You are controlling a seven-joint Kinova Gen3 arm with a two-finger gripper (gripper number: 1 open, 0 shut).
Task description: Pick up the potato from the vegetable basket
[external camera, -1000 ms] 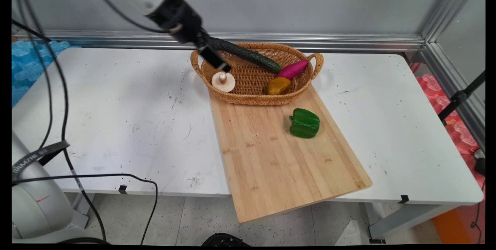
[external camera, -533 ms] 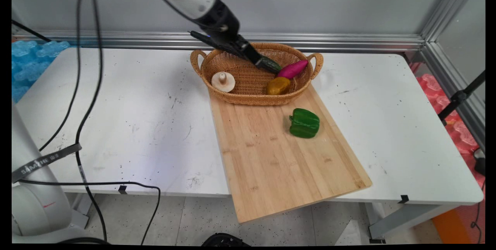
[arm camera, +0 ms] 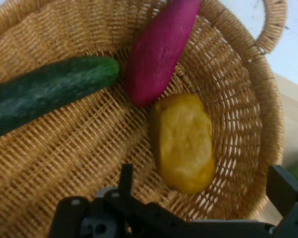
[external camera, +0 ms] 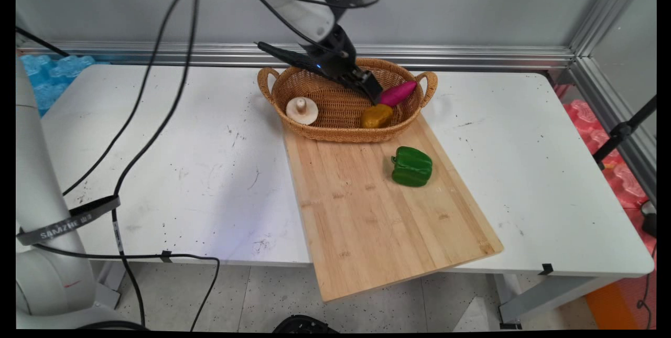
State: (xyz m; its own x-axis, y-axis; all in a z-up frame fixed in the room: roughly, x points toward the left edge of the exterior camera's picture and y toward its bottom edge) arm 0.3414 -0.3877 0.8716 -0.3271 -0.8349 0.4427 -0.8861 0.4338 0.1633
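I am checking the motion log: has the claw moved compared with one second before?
Yes. The claw went right across the basket, from above the mushroom toward the purple vegetable.

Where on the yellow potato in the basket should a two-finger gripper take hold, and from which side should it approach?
Probably across the yellow potato's narrower middle, coming from above: it lies flat on the basket floor, long sides exposed, one end nearly touching the purple sweet potato.

wicker basket point(external camera: 343, 131) ×1 | cucumber point(arm camera: 44, 94) ×1 | magenta sweet potato point(external camera: 397, 93) ×1 | yellow-brown potato point(external camera: 376, 116) ×1 | mushroom point(external camera: 302, 110) ×1 | green bell pepper point(external camera: 412, 166) ×1 | wooden cutting board point(external camera: 377, 217) ×1 | white table point(external camera: 173, 170) ×1
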